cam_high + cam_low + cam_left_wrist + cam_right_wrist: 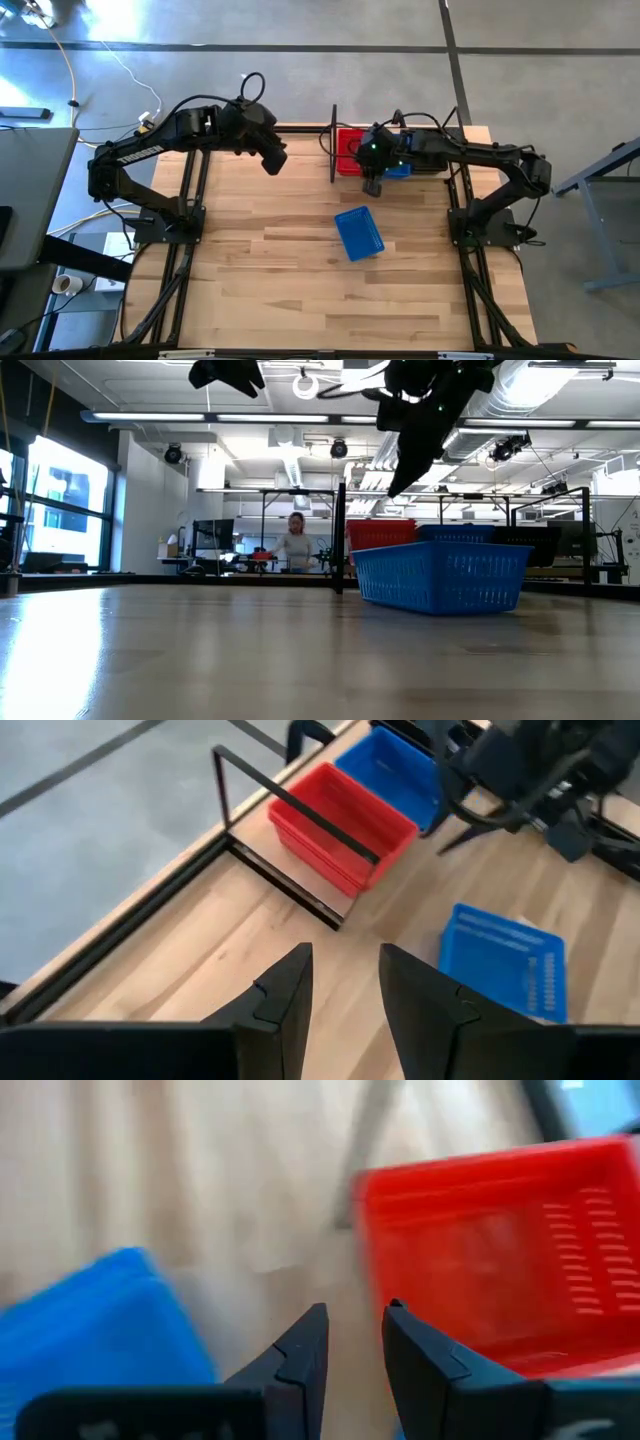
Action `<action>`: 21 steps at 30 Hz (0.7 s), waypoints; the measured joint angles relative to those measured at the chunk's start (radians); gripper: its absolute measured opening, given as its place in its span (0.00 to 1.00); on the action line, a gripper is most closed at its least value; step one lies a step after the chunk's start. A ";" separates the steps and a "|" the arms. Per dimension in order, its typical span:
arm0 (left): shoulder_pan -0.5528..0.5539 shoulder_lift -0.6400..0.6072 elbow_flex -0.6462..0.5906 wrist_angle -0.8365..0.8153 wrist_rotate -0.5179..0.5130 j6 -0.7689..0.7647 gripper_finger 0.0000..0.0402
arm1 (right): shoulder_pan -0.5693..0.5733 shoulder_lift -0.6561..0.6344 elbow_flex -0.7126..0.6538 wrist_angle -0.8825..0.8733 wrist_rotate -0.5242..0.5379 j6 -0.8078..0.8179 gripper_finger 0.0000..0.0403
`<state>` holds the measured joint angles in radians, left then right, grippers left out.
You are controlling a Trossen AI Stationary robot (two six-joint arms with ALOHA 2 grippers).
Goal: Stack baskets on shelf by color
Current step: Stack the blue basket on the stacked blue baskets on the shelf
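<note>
Right tool (372, 186) hovers empty above the red basket (349, 151).

Wooden table (300, 290), loose blue basket (359, 233)

Left arm reaches in from its side, elbow bent, left gripper (273, 160) hanging high above the counter, its fingers (285, 1005) parted with nothing between them. Right arm stretches across from the opposite side, right gripper (372, 185) pointing down, fingers (300, 1360) a little apart, empty.
</note>
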<state>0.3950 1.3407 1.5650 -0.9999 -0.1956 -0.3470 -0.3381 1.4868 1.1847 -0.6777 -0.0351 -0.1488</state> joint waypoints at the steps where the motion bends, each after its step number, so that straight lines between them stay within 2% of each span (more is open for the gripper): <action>1: 0.000 0.000 0.000 -0.001 0.013 0.001 0.27 | 0.015 -0.005 0.000 -0.007 -0.026 0.017 0.21; 5: 0.000 0.000 0.000 -0.021 0.046 0.003 0.27 | 0.092 -0.005 0.001 -0.044 -0.072 0.055 0.21; 13: -0.002 0.000 0.000 -0.131 0.049 0.003 0.27 | 0.287 -0.005 0.001 -0.133 -0.145 0.162 0.21; 21: -0.005 0.000 0.000 -0.136 0.057 0.039 0.27 | 0.470 -0.002 0.001 -0.141 -0.091 0.205 0.21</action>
<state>0.3897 1.3407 1.5650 -1.1362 -0.1387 -0.3077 0.1321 1.4843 1.1854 -0.8184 -0.1265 0.0563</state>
